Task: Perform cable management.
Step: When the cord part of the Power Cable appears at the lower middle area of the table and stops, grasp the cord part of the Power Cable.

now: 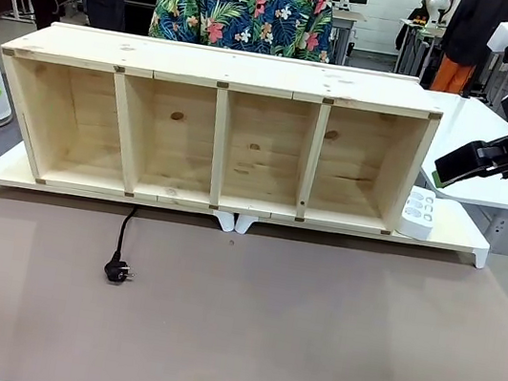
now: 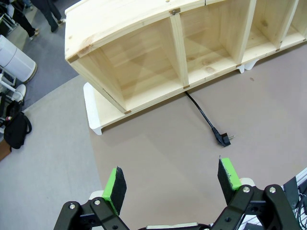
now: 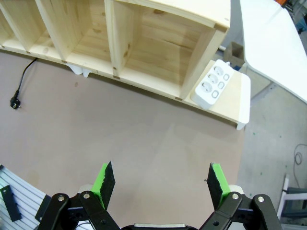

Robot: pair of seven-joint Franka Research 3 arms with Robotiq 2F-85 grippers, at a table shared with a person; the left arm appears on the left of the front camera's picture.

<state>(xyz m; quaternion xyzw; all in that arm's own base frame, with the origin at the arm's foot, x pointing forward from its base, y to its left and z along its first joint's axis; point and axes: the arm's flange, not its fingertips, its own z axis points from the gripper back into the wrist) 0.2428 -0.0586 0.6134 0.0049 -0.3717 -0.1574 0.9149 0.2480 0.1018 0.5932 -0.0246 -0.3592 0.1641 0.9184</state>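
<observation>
Sees cable (image 1: 119,245) lower left on the counter (image 1: 308,335), plug (image 1: 117,271) loose. Finds left pincer (image 2: 171,181) and right pincer (image 3: 160,179) released, empty.

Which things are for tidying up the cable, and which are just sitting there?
For the job:
black cable, with its plug
white power strip
left gripper, open
right gripper, open

Just sitting there:
wooden shelf

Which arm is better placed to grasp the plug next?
Left, likely. The glossy black cord's round plug lies left of centre, ahead of the left arm's open jaws; the right arm's jaws hang far right, near the white power strip.
</observation>
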